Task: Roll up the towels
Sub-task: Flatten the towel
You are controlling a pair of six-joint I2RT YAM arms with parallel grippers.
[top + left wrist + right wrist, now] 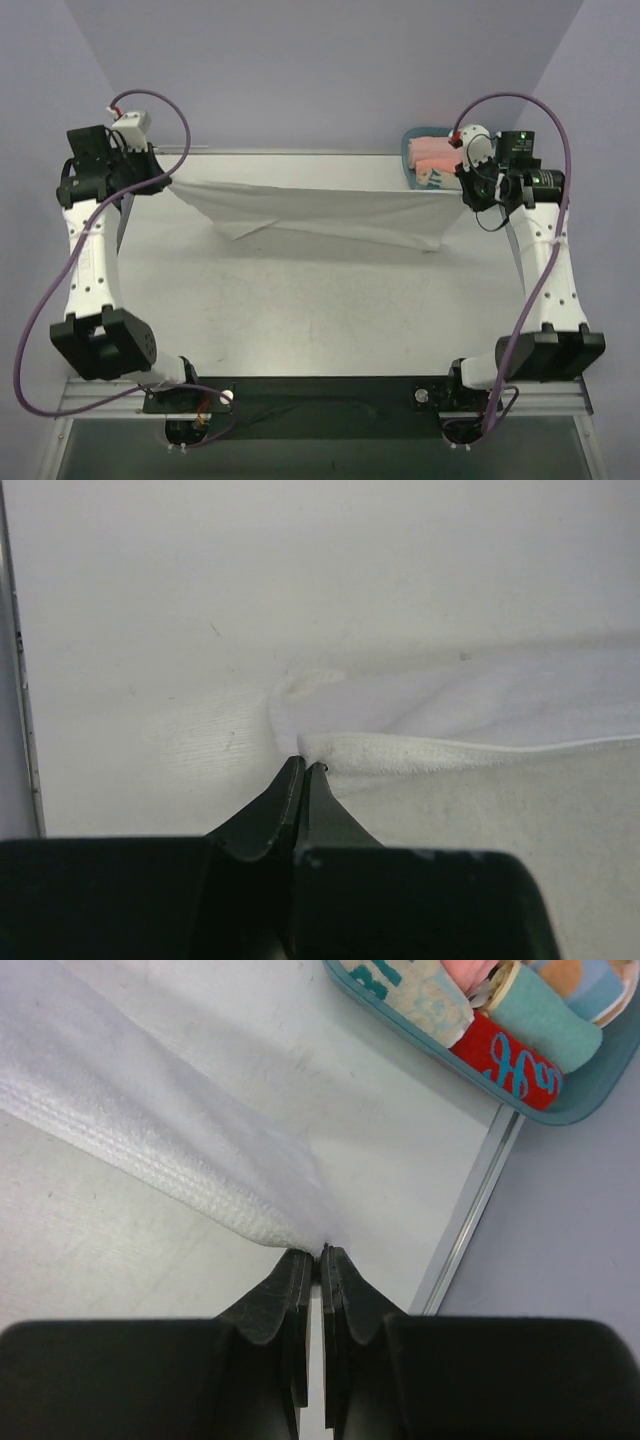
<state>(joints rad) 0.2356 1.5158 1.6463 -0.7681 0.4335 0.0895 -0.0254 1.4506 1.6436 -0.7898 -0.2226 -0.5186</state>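
Note:
A white towel (320,210) hangs stretched between both grippers over the far part of the table, sagging in the middle with its lower edge near the surface. My left gripper (165,180) is shut on the towel's left corner; in the left wrist view the towel (470,715) runs right from the closed fingertips (303,765). My right gripper (462,192) is shut on the right corner; in the right wrist view the towel (150,1130) runs up-left from the closed fingertips (322,1253). No grey tag shows.
A teal basket (415,160) with rolled coloured cloths stands at the far right corner, just behind my right gripper; it also shows in the right wrist view (520,1100). The table's metal edge (470,1210) runs close to the right gripper.

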